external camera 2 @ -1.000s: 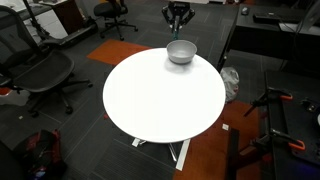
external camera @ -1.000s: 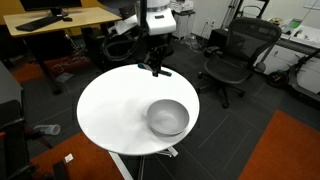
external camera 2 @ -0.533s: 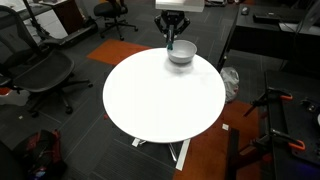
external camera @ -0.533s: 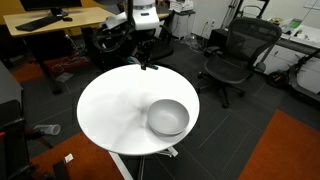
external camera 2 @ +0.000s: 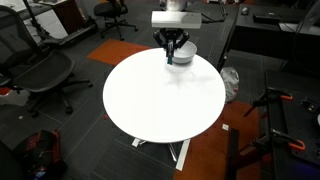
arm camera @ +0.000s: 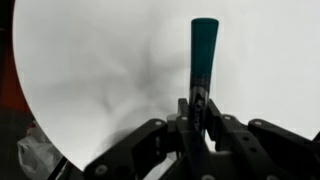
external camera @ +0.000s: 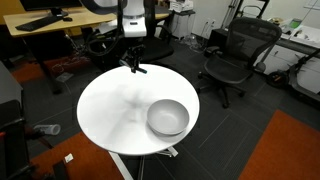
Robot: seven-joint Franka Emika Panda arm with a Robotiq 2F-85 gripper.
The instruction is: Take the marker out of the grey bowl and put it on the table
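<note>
My gripper (arm camera: 198, 115) is shut on the marker (arm camera: 202, 55), a dark stick with a teal end that points away from the wrist camera over the white table (arm camera: 90, 70). In an exterior view the gripper (external camera: 133, 64) hangs above the far left part of the round white table (external camera: 110, 110), away from the grey bowl (external camera: 167, 117). In an exterior view the gripper (external camera 2: 171, 53) is in front of the grey bowl (external camera 2: 183, 55) at the far edge of the table (external camera 2: 160, 100). The marker is visible in the gripper in this view.
Black office chairs stand around the table (external camera: 232, 55) (external camera 2: 35, 70). A wooden desk (external camera: 55, 20) with a monitor is behind the arm. An orange carpet patch (external camera: 285, 150) lies on the dark floor.
The arm has moved away from the bowl across the table's far side, carrying the marker. The bowl has stayed in place.
</note>
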